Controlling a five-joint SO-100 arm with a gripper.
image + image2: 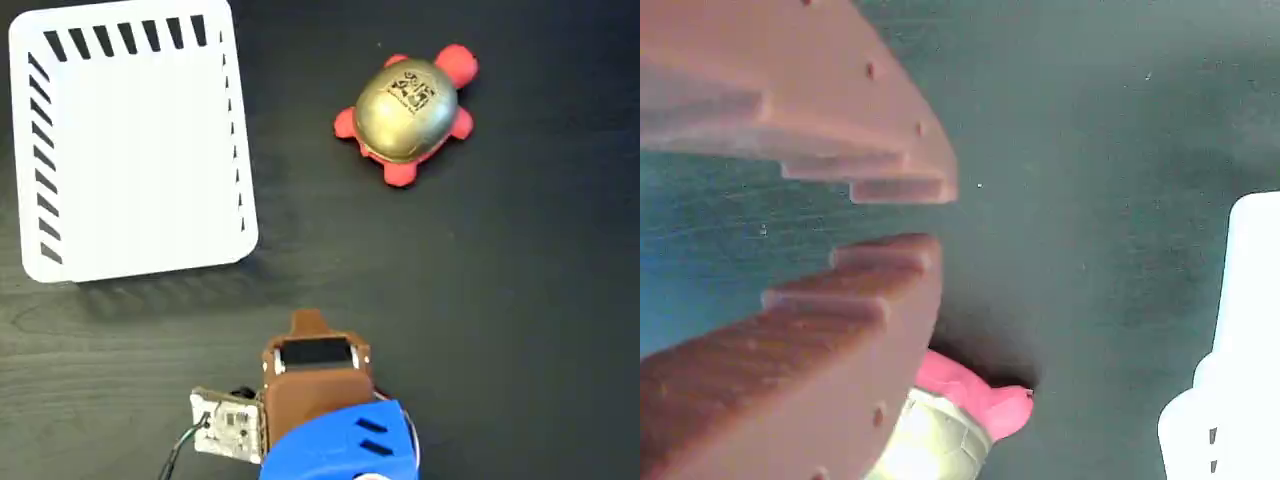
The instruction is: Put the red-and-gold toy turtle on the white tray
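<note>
Resting on the dark wood-grain worktop (520, 330) at the far right of the fixed view, the small squishy toy turtle with a shiny gold domed shell, a black square print and red head and feet (408, 118) sits upright and untouched, its head pointing to the far right corner. Well apart to its left lies the white rectangular plastic tray with slanted slots in its sides (45, 200), with nothing in it. The brown two-finger tool (902, 216) on the blue arm (345, 450) waits at the near edge, between the two and clear of both; the wrist view shows its ribbed fingers (870, 290) parted by a narrow gap, holding nothing, with a red foot and a bit of gold shell peeking past the lower finger. The reach comes first, I judge: widen the gap, come down over the dome, and close across the shell's narrower width, low enough that the slick, yielding surface does not squirt out.
</note>
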